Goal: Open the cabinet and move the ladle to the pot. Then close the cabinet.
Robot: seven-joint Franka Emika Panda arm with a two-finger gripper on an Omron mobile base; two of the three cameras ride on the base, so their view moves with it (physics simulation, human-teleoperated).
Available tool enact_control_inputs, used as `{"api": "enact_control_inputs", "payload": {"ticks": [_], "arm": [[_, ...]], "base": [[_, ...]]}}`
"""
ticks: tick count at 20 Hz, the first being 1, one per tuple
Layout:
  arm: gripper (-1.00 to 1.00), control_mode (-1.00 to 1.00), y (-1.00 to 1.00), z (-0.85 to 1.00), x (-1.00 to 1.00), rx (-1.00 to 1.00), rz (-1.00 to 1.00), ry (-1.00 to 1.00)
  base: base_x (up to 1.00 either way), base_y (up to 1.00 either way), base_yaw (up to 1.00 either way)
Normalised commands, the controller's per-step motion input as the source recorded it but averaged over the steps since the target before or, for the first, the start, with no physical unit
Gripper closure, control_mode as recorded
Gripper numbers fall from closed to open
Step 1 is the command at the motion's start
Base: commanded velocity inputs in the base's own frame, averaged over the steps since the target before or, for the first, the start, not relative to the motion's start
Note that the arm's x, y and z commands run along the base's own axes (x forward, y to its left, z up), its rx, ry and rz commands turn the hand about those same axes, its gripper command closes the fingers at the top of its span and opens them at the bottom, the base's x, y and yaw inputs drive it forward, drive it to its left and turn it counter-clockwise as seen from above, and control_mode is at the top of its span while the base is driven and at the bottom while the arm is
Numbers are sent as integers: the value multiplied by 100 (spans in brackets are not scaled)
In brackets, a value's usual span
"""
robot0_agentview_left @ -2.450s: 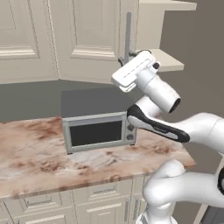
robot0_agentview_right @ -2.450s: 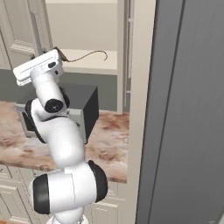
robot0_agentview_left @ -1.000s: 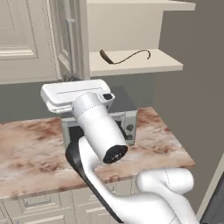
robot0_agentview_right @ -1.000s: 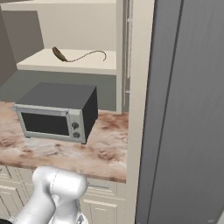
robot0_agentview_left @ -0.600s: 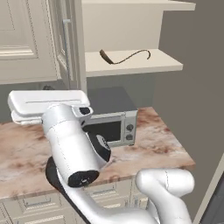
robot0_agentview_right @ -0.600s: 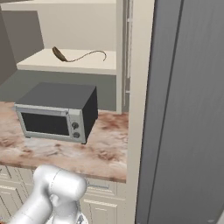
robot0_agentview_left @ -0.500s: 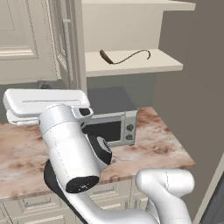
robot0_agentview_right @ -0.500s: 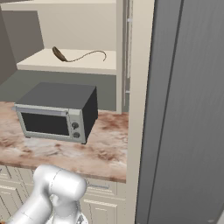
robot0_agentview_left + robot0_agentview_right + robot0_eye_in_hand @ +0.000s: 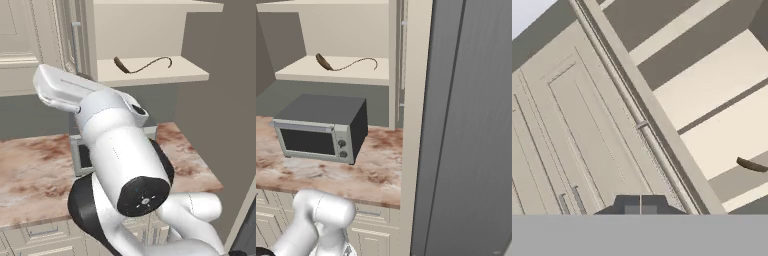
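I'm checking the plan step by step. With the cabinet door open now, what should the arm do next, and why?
Probably swing toward the slender brown ladle on the cream cabinet's lower shelf: the door stands open, and the shut claw faces the door, holding nothing.

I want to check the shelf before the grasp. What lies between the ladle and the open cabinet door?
Bare cream shelf and nothing else: the left base view shows the ladle lying alone there, with the open cabinet door to its left.
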Motion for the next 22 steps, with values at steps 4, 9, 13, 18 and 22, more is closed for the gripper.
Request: {"api": "enact_control_inputs", "payload": {"ticks": [4,9,13,18,22], "arm": [[100,-100,-100,-2,-8,27,-3,17],[-100,-100,-94,-33,-1,34,-1,0],[-100,-100,-70,-12,-8,37,-6,-5],[-100,-100,-50,-1,0,42,-15,-1],[-100,-100,-40,0,4,48,-16,0]], "base": [[0,0,0],[0,0,0],[0,0,0],[0,0,0],[0,0,0]]}}
